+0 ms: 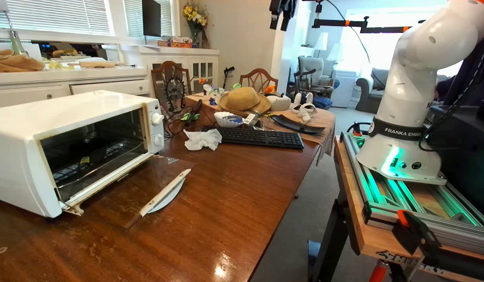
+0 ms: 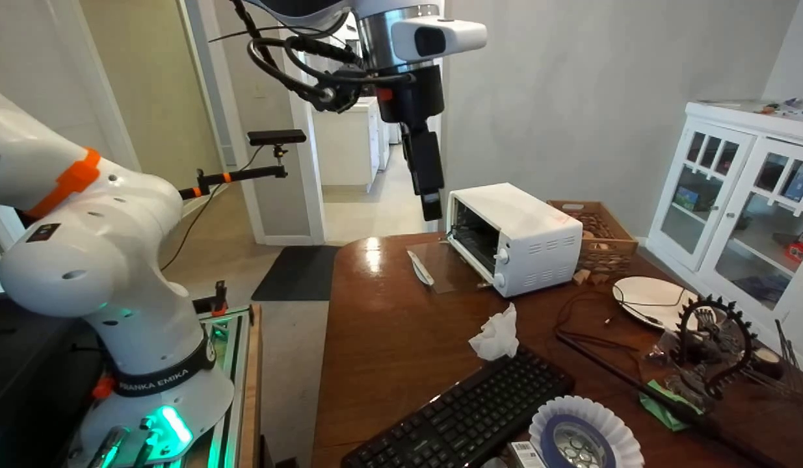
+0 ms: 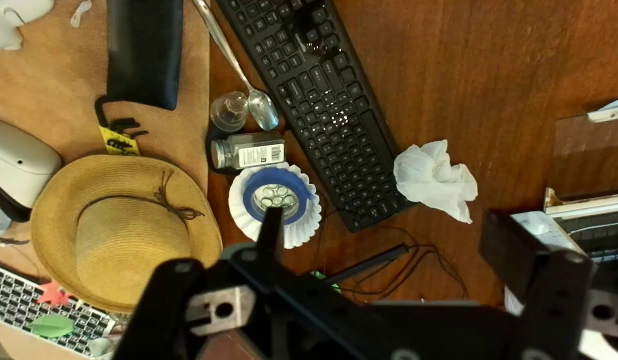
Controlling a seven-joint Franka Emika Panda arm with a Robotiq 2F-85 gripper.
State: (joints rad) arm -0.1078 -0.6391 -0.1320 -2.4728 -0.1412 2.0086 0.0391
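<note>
Wrist view, L to R, all placed off the black kbd [image 3: 339, 125] on the desk [image 3: 464, 75]. Well L of kbd: white headset [image 3: 18, 150], then straw hat [image 3: 131, 230], both on tan cloth [image 3: 73, 95]; dark strip [image 3: 143, 55], also L of kbd, lies on that cloth, above the hat in view. Closer in, btwn cloth & kbd's long L edge: clear cup [image 3: 228, 111] w/ spoon [image 3: 262, 107] just beside it, labeled jar [image 3: 256, 151] below those, then white fluted bowl [image 3: 239, 205] w/ blue ring [image 3: 252, 192] inside, near kbd's lower end. Jaws hang well abv desk & kbd, spread wide apart; one finger [image 3: 272, 232] overlaps the bowl in this view, its mate stands farther R, w/ kbd's lower end, black rod [image 3: 371, 262] & tissue [image 3: 434, 180] showing btwn. Rod lies just past kbd's lower end. Tissue, white & crumpled, sits at R side of that end; can't tell if it touches kbd. Farthest R of kbd: white oven [image 2: 541, 253], whole in an exterior view, glass door [image 3: 589, 155] lowered toward desk; tissue lies btwn oven & kbd.
</note>
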